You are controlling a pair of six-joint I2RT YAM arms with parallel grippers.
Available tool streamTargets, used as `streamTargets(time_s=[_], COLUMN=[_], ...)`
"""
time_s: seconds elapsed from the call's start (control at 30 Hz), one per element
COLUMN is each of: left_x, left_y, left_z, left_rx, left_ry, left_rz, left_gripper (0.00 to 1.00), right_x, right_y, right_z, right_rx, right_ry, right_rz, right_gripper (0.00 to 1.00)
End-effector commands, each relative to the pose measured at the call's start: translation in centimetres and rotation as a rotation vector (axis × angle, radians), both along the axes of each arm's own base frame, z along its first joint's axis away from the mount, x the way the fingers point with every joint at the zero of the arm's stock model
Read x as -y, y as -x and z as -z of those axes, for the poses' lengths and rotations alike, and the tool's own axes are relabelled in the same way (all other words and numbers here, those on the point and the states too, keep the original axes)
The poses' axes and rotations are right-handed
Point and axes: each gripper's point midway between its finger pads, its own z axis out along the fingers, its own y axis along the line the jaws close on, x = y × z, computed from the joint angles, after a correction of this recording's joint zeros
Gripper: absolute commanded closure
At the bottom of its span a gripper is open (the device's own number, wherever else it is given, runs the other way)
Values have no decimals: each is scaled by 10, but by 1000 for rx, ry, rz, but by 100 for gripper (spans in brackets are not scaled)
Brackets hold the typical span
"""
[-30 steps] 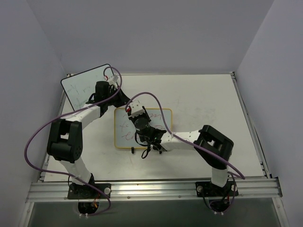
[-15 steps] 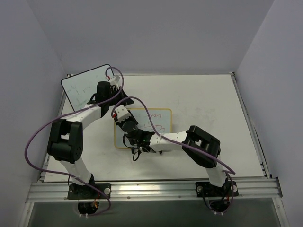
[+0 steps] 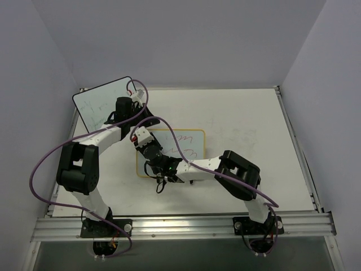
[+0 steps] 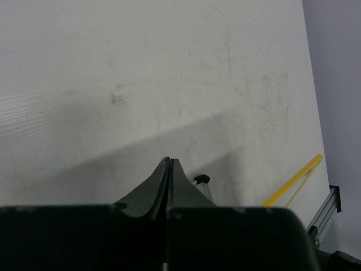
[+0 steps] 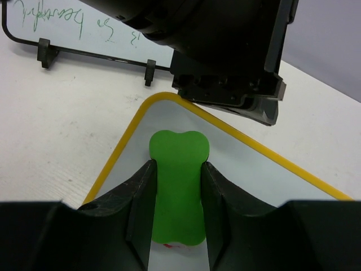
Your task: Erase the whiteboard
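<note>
The yellow-framed whiteboard (image 3: 189, 145) lies flat on the table with red scribbles on its right part. My right gripper (image 3: 141, 139) is over its far-left corner, shut on a green bone-shaped eraser (image 5: 176, 180) that rests on the board surface (image 5: 242, 166). A trace of red ink shows at the eraser's near end. The yellow frame corner (image 5: 161, 97) is just ahead of the eraser. My left gripper (image 3: 145, 120) is shut and empty just beyond that corner. In the left wrist view its closed fingertips (image 4: 169, 162) point at the table, beside a black clip foot (image 4: 203, 179) and a strip of yellow frame (image 4: 293, 180).
A black-framed whiteboard (image 3: 104, 99) with green writing stands at the far left; it also shows in the right wrist view (image 5: 56, 25). The left arm's gripper body (image 5: 225, 51) hangs close ahead of the right gripper. Purple cables loop over both arms.
My right gripper has slid the eraser left across the board from its middle to the far-left corner. The left arm has barely moved.
</note>
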Motion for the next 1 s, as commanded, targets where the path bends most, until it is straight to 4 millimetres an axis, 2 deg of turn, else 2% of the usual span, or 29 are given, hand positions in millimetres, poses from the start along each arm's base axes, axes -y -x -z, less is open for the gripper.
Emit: streamTargets(time_s=[0.0,0.07,0.1,0.17,0.23,0.37,0.63,0.77,0.97], left_x=[7,6,6,7,7,7,7,7,8], left_y=[-6,-6,-7,-8,-8,-8,-7,-6,-4], left_z=[-14,-15,-15,-14,-14,-13,-13,-12,-13], left_rx=[54,57,57,54,55,53,55,57,59], left_ry=[12,11,10,12,13,13,8,4,12], left_rz=[29,29,29,29,29,29,33,37,43], left_gripper=[98,98,98,98,98,98,98,98,98], right_x=[40,54,64,78,90,101,75,53,31], right_y=[-14,-16,-21,-23,-28,-29,-19,3,29], right_z=[-3,0,-6,-3,-9,-11,-4,-1,11], right_rx=[9,3,5,-1,4,9,4,7,3], right_ry=[37,47,29,30,12,10,15,10,13], right_rz=[119,144,170,190,215,230,145,79,10], right_gripper=[100,100,100,100,100,100,100,100,100])
